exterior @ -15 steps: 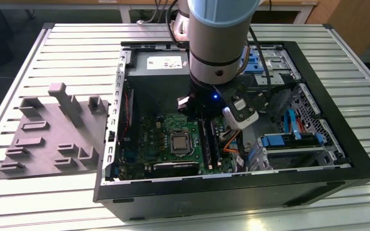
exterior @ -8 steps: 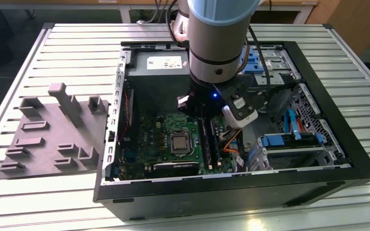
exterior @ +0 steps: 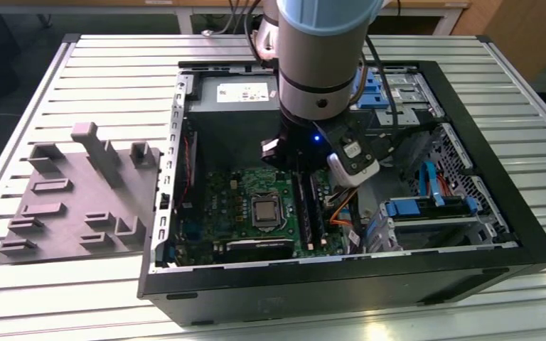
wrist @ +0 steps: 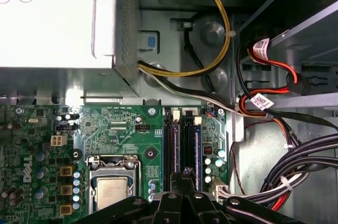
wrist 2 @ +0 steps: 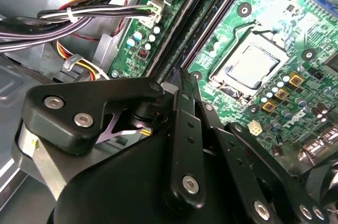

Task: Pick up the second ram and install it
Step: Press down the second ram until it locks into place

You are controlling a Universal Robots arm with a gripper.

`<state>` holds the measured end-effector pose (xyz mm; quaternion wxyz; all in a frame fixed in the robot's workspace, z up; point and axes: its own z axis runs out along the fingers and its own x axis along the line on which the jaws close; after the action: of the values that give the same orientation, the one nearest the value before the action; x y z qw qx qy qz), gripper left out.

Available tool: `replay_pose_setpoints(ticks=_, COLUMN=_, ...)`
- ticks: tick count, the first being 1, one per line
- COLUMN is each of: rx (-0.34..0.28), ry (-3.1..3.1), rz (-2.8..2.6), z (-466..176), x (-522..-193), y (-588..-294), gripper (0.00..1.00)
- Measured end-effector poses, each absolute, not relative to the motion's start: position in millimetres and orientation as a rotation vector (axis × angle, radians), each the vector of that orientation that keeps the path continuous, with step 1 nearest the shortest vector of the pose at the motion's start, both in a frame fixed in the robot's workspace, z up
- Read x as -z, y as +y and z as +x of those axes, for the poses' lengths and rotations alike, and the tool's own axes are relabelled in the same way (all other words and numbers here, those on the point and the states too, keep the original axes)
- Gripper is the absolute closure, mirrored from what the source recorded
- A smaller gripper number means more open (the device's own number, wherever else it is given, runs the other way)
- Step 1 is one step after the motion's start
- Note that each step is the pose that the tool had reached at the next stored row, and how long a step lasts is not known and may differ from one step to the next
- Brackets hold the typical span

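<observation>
The second ram (exterior: 313, 213), a long, narrow, dark stick, stands on edge among the memory slots of the green motherboard inside the open computer case, just to the exterior view's right of the silver processor socket. In the first wrist view the second ram (wrist: 188, 147) runs lengthwise along the slots, one end toward the pale slot clips near the board's edge, its other end hidden. In the second wrist view it (wrist 2: 185, 28) shows as a dark strip beside a parallel slot.
</observation>
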<state>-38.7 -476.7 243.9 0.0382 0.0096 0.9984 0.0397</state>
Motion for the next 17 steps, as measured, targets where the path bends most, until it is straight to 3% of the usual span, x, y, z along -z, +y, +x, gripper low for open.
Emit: replay_pose_setpoints(ticks=17, rx=-0.122, ry=3.063, rz=0.030, z=-38.7, x=-242.4, y=-467.4, gripper=0.89)
